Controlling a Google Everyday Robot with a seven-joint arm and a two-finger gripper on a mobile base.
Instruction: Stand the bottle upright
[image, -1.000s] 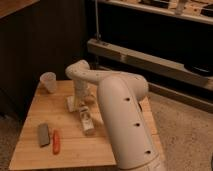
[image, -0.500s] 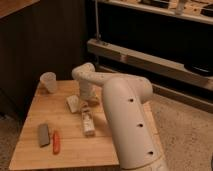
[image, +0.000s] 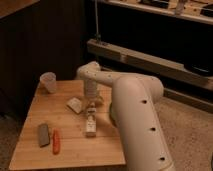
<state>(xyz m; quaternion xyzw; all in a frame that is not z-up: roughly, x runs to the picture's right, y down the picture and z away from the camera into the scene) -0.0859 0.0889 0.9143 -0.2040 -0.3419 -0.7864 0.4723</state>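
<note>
The bottle is small, slim and whitish. It lies on its side on the wooden table, pointing toward and away from the camera, right of the table's middle. My gripper hangs at the end of the big white arm, right over the bottle's far end. I cannot tell whether it touches the bottle.
A flat white packet lies just left of the gripper. A translucent plastic cup stands at the table's far left corner. A grey block and an orange-red stick-shaped thing lie front left. Dark shelving stands behind.
The gripper has shifted a little to the right near the bottle's far end. The arm's elbow has shifted. The bottle has turned, its far end swinging right.
</note>
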